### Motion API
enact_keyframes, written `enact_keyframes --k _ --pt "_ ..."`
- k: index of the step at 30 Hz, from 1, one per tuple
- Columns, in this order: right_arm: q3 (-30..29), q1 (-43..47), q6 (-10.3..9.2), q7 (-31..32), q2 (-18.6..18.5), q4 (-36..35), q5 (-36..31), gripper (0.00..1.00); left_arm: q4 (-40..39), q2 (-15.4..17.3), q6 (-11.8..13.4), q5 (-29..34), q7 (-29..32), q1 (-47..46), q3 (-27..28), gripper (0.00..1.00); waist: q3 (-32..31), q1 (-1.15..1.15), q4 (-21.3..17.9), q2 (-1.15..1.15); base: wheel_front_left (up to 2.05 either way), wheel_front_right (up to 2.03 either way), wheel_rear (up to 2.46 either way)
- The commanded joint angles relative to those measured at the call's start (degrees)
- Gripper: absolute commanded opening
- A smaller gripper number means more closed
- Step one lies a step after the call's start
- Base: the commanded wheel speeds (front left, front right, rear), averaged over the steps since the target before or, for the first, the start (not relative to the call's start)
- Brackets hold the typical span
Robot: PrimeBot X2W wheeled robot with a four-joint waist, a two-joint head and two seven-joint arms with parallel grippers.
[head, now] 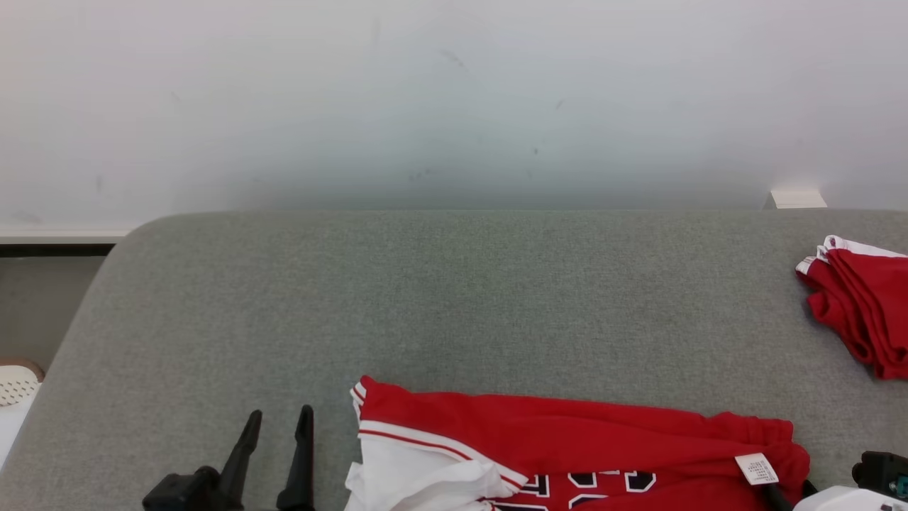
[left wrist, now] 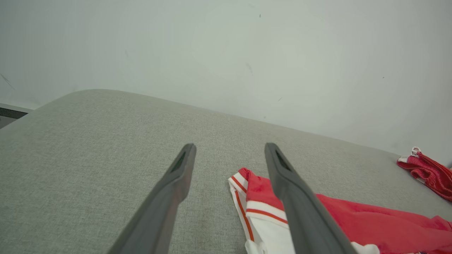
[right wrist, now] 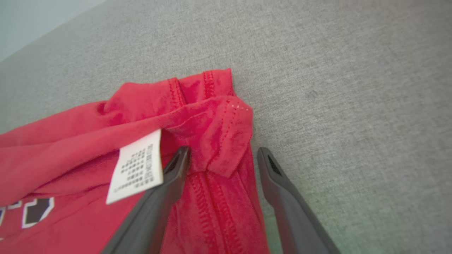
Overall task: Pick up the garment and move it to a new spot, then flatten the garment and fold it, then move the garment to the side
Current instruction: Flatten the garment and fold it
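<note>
Two red pieces of clothing lie on the grey cushioned surface (head: pixel 213 305). The garment (head: pixel 567 433) we are to handle is red with white trim and dark lettering. It sits crumpled at the near edge, right of centre. A second garment (head: pixel 862 305) is bunched well apart from it at the far right edge.

Our left fingers (left wrist: pixel 176 180) are spread wide and hold nothing, just beside the garment's white-striped left end, over bare grey fabric. Our right fingers (right wrist: pixel 282 190) are spread too, straddling the garment's stitched right corner next to its white label (right wrist: pixel 136 171). We cannot tell whether they touch the cloth.

Behind the surface stands a pale wall (head: pixel 454 106), with a small white block (head: pixel 798 199) at the back edge. A white perforated object (head: pixel 15 383) shows off the surface at our left.
</note>
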Motion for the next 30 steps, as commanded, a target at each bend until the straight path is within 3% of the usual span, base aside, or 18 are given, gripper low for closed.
enact_keyframes --k 1,4,5,6,7,8,16,24,30 --pt "0.6 0.2 -0.12 1.4 0.8 1.7 0.5 1.00 0.2 0.0 -0.3 1.0 0.0 -0.5 0.2 1.00 0.1 0.00 0.1 0.00 0.00 0.00 0.00" --pt "2.5 -0.3 0.01 3.3 1.7 3.0 2.3 1.00 0.7 -0.2 -0.6 1.1 0.0 -0.7 0.5 1.00 0.4 0.00 0.4 0.00 0.00 0.00 0.00" --pt "2.8 -0.8 0.04 2.8 1.9 2.7 3.0 0.49 0.9 -0.3 -0.7 1.2 0.0 -0.8 0.6 1.00 0.4 0.00 0.5 0.00 0.00 0.00 0.00" --pt "3.1 -1.3 0.09 2.2 1.9 2.5 3.5 0.35 1.0 -0.4 -0.7 1.3 0.0 -0.9 0.7 1.00 0.5 0.00 0.7 0.00 0.00 0.00 0.00" --pt "3.2 -1.6 0.09 1.7 1.9 2.2 4.1 0.35 1.1 -0.5 -0.8 1.1 0.0 -0.9 0.8 1.00 0.5 0.00 0.8 0.00 0.00 0.00 0.00" --pt "3.3 -1.9 0.08 0.9 1.6 1.9 4.7 0.00 1.2 -0.5 -0.9 1.1 0.0 -1.0 0.9 1.00 0.5 0.00 0.9 0.00 0.00 0.00 0.00" --pt "2.7 -3.3 -0.06 -2.5 -2.0 0.5 6.9 0.00 1.8 -1.1 -1.2 1.5 0.0 -0.5 1.5 1.00 0.5 0.00 1.6 0.00 0.00 0.00 0.00" --pt "0.1 -3.6 -0.13 -4.5 -6.4 -0.3 4.5 0.00 2.2 -1.7 -1.6 2.0 0.0 0.0 2.0 1.00 0.1 0.00 1.1 0.00 0.00 0.00 0.00" --pt "0.7 -1.7 -0.12 -3.6 -4.7 -9.3 4.0 0.00 2.5 -2.0 -1.8 2.1 0.0 0.5 2.3 1.00 -0.8 0.00 0.5 0.00 0.00 0.00 0.00"
